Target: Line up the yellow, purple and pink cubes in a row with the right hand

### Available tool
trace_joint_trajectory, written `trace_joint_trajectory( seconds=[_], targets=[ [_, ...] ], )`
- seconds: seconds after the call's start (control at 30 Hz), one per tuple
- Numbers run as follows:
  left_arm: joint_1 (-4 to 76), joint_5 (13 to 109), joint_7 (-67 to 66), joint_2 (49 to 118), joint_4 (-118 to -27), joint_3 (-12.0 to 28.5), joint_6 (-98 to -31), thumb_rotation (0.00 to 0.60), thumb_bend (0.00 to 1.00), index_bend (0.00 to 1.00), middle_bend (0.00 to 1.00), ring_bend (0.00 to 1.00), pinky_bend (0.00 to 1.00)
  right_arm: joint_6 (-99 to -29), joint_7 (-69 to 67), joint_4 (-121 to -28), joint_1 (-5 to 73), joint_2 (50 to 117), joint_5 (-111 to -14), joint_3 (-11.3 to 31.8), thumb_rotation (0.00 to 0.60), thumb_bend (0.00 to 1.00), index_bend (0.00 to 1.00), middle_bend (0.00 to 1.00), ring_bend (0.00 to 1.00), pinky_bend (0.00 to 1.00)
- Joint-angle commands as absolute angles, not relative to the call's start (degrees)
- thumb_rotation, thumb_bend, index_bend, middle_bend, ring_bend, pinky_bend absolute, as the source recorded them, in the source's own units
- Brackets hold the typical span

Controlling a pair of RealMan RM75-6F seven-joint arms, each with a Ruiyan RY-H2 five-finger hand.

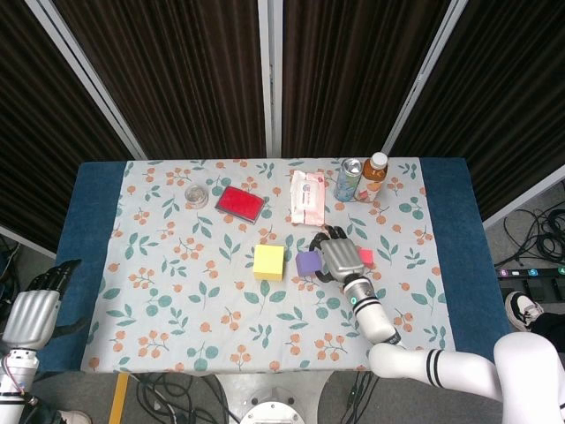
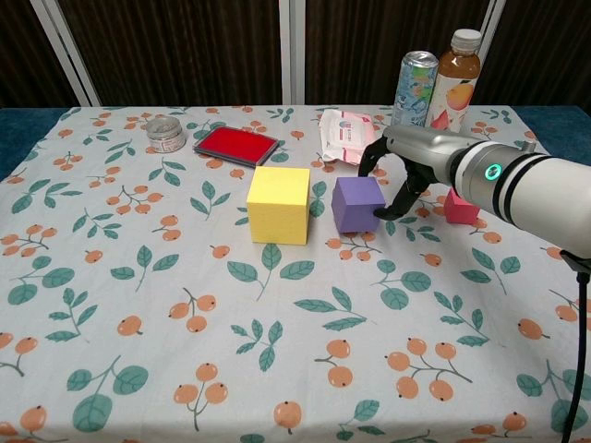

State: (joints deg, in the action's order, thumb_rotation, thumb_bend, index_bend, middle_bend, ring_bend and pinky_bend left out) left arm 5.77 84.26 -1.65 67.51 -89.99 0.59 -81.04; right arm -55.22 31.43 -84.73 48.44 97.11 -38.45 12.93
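Observation:
The yellow cube (image 1: 269, 262) (image 2: 278, 205) sits on the floral cloth near the middle of the table. Just right of it, a small gap away, is the purple cube (image 1: 307, 263) (image 2: 355, 205), still resting on the cloth. My right hand (image 1: 337, 259) (image 2: 406, 166) pushes the purple cube from its right side, fingers arched over the far corner and thumb against the near right face. The small pink cube (image 1: 365, 256) (image 2: 461, 207) lies right of the hand, partly hidden by the wrist. My left hand (image 1: 31, 309) hangs off the table's near left corner, holding nothing.
Along the far side stand a small round tin (image 2: 166, 135), a flat red box (image 2: 236, 145), a wipes pack (image 2: 347, 135), a drink can (image 2: 413, 85) and a bottle (image 2: 455, 83). Dark curtains close off the back.

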Motion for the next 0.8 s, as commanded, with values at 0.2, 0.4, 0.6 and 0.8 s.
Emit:
trace_joint_trajectory(
  seconds=[0.2,0.4,0.6,0.8],
  targets=[
    [5.7,84.3,-1.5,67.5,-89.8,0.5,-81.0,0.6,0.19,0.14,0.22,0.17,0.23,-56.7,33.8,-84.3,50.5,100.0,-33.5,14.5,0.6,0.19,0.47,0.19,0.0,0.0],
    [5.7,84.4,-1.1,67.7,-89.4,0.5,-81.1,0.6,0.19,0.14,0.22,0.17,0.23,-57.6,34.8,-83.6,51.1,101.3,-32.0,14.6,0.6,0.19,0.47,0.19,0.0,0.0],
    [5.6,84.3,-0.6,67.8,-89.0,0.4,-81.0,0.6,0.18,0.14,0.22,0.17,0.23,-57.7,35.1,-82.8,51.6,102.1,-31.2,14.8,0.6,0.19,0.48,0.18,0.0,0.0],
    [5.6,84.4,-0.3,68.0,-88.6,0.5,-81.0,0.6,0.19,0.14,0.22,0.17,0.23,-57.8,35.3,-82.3,51.9,102.7,-30.9,15.0,0.6,0.19,0.47,0.18,0.0,0.0]
  ],
)
